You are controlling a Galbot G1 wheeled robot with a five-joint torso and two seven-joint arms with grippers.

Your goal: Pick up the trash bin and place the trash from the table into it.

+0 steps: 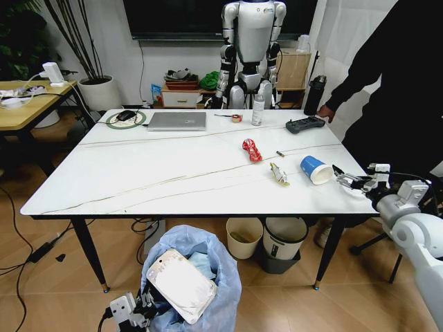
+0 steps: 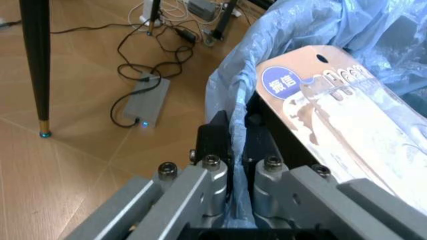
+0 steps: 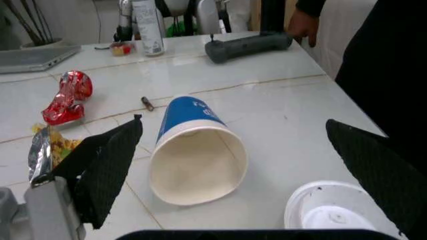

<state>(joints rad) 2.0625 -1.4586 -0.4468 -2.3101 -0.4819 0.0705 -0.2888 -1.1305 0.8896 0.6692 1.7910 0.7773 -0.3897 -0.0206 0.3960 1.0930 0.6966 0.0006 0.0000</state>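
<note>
The trash bin point(image 1: 197, 259), lined with a light-blue bag, hangs low in front of the table point(image 1: 152, 173). My left gripper point(image 1: 137, 309) is shut on its rim point(image 2: 235, 150), pinching bag and rim together. A flat white pouch point(image 1: 181, 285) point(image 2: 347, 135) sticks out of the bin. On the table's right part lie a red wrapper point(image 1: 252, 149) point(image 3: 65, 97), a yellowish wrapper point(image 1: 279, 173) point(image 3: 45, 149) and a blue-and-white paper cup point(image 1: 316, 169) point(image 3: 193, 155) on its side. My right gripper point(image 1: 346, 181) point(image 3: 233, 122) is open just right of the cup, fingers point(image 3: 107, 165) either side of its mouth without touching.
A white lid point(image 3: 333, 215) lies by the cup. Farther back stand a silver laptop point(image 1: 177, 121), a spray bottle point(image 1: 258, 109) and a grey controller point(image 1: 304, 124), with a person's hand beside it. A cream bin point(image 1: 243, 237) and a dark bin point(image 1: 282, 242) sit under the table.
</note>
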